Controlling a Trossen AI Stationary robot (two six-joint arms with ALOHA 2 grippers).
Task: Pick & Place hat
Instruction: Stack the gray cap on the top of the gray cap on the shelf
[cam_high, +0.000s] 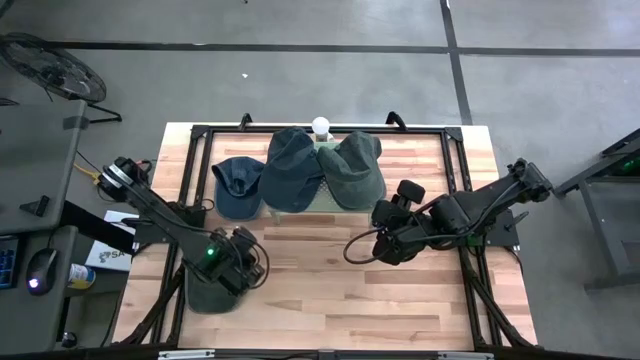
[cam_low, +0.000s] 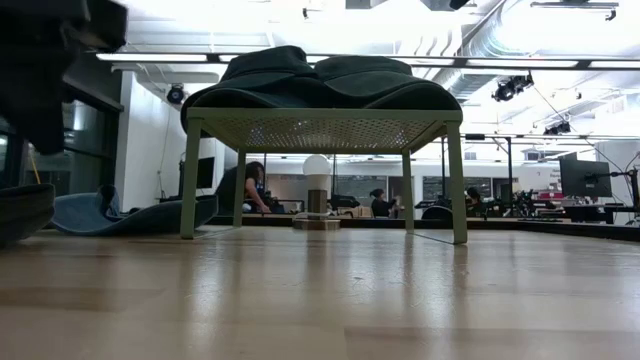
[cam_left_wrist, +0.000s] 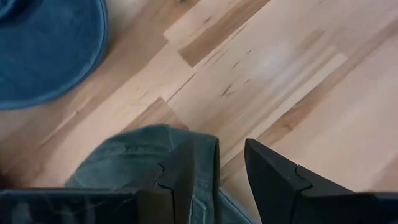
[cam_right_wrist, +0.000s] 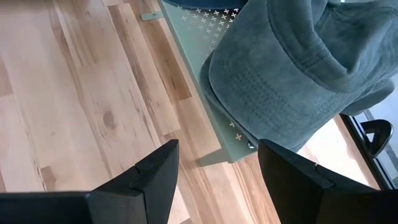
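Evidently we are at the pick stage for one more hat. In the high view our left gripper (cam_high: 238, 268) sits low over a dark green hat (cam_high: 208, 290) lying on the table (cam_high: 340, 290) near its front-left corner. From the left wrist view, one dark finger (cam_left_wrist: 186, 174) hangs over the hat's cloth (cam_left_wrist: 134, 162) and the other hangs above bare wood just beside its edge, so the jaws are partly closed with a fold of fabric below the inner finger; the cloth is not yet pinched between both.

Two hats, a blue-grey one (cam_high: 292, 165) and a green one (cam_high: 352, 168), already rest on the small perforated stand (cam_right_wrist: 214, 62) at the back, and a blue hat (cam_high: 236, 186) lies on the table just left of it. Our right gripper (cam_high: 392, 240) waits near the stand's front-right side with fingers partly open, holding nothing.

Next, we judge, we need a firm bite on the brim, then a lift clear of the wood and a carry toward the stand. Soft cloth may slip from a shallow grip.
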